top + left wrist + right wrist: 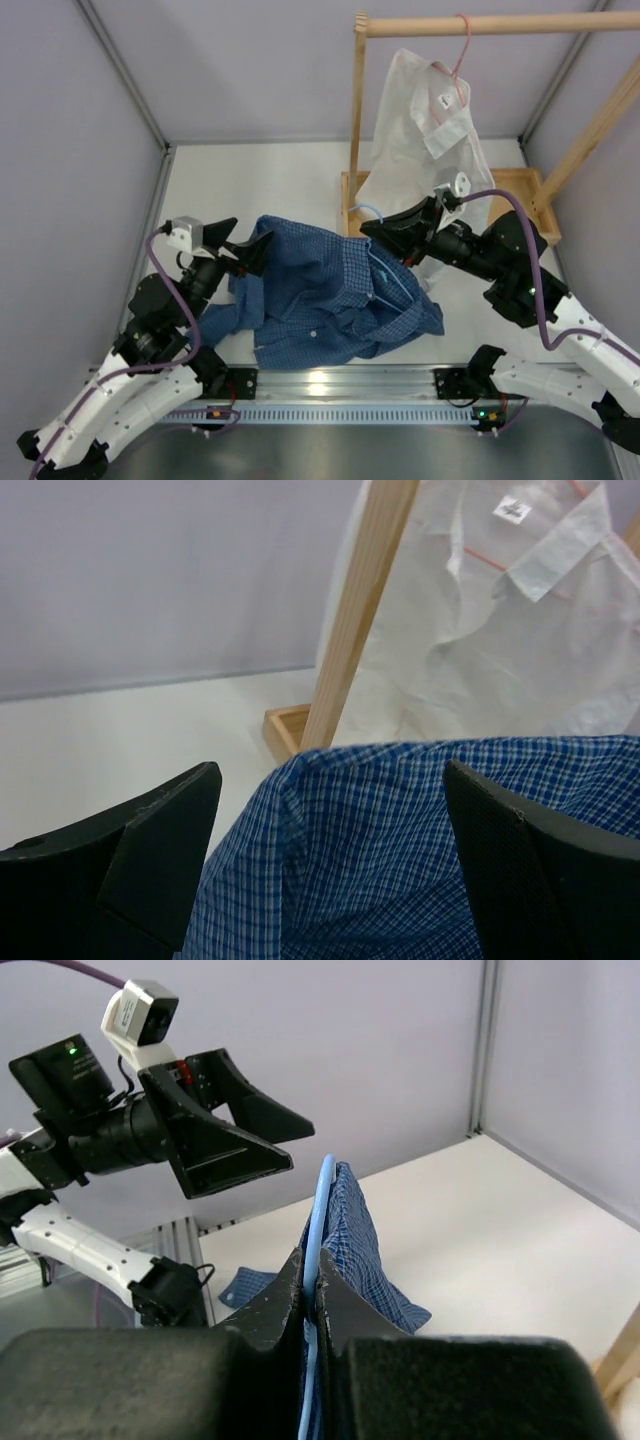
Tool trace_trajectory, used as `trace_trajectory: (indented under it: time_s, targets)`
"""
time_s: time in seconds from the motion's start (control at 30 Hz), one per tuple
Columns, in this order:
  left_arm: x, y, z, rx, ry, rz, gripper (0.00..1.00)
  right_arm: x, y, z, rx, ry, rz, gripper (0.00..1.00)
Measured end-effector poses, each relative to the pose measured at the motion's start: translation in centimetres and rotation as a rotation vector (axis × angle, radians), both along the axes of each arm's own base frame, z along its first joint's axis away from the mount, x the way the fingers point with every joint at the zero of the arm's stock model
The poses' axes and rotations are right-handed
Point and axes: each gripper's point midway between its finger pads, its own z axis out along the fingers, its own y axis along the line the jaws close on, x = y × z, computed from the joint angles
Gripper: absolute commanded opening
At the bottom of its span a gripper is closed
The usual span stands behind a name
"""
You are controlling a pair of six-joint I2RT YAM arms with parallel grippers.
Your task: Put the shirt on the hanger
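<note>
The blue checked shirt [320, 295] hangs crumpled in the air between the arms. The light blue wire hanger [395, 285] sits partly inside it, with its hook [366, 208] sticking out toward the back. My right gripper [378, 232] is shut on the hanger's wire [322, 1210], with shirt cloth [365, 1250] draped over the wire just beyond the fingertips [290, 1280]. My left gripper [255, 250] is open at the shirt's left end. In the left wrist view a raised fold of the shirt [400, 850] stands between its wide-apart fingers [150, 840].
A white collared shirt [425, 150] hangs on a pink hanger [462, 50] from a wooden rack [356, 110] at the back right, its base tray [525, 180] on the table. The rack post [355, 620] stands just beyond the left gripper. Grey walls enclose the table.
</note>
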Motion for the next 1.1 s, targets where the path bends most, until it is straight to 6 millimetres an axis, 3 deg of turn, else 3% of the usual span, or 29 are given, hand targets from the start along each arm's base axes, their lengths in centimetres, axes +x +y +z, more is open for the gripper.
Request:
trace_trajectory:
  time_s: [0.23,0.33,0.4,0.43,0.47,0.5,0.57,0.7,0.77,1.0,1.1]
  targets:
    - [1.1,0.8,-5.8,-0.002,0.147,0.086,0.87,0.8,-0.4,0.1,-0.023,0.016,-0.051,0.0]
    - [2.1,1.4,-8.0,0.011,0.209,0.16,0.87,0.7,-0.5,0.6,-0.022,0.011,-0.052,0.0]
    - [2.9,1.8,-9.4,0.023,0.254,0.219,0.82,0.6,-0.6,0.9,-0.018,0.007,-0.05,0.0]
    - [3.3,1.8,-10.2,0.032,0.277,0.24,0.77,0.6,-0.6,1.0,-0.017,0.005,-0.049,0.0]
    - [3.7,1.8,-10.8,0.044,0.298,0.257,0.64,0.5,-0.7,1.2,-0.014,0.003,-0.049,0.0]
    - [4.0,1.6,-11.4,0.052,0.314,0.267,0.32,0.5,-0.7,1.3,-0.014,0.002,-0.049,0.0]
    - [4.6,1.4,-12.5,0.074,0.348,0.291,0.0,0.5,-0.8,1.4,-0.015,-0.002,-0.052,0.0]
    - [5.9,2.5,-14.2,0.113,0.4,0.416,0.0,1.0,-1.3,1.2,-0.021,0.005,-0.093,0.0]
    - [6.4,3.9,-13.6,0.115,0.41,0.515,0.0,1.2,-1.9,1.2,-0.022,0.006,-0.125,0.0]
    - [8.3,7.4,-7.2,0.005,0.346,0.69,0.0,0.2,-6.2,3.6,0.046,-0.059,-0.237,0.0]
    - [8.8,7.9,-6.5,-0.005,0.352,0.707,0.0,-0.3,-7.6,4.3,0.067,-0.081,-0.27,0.0]
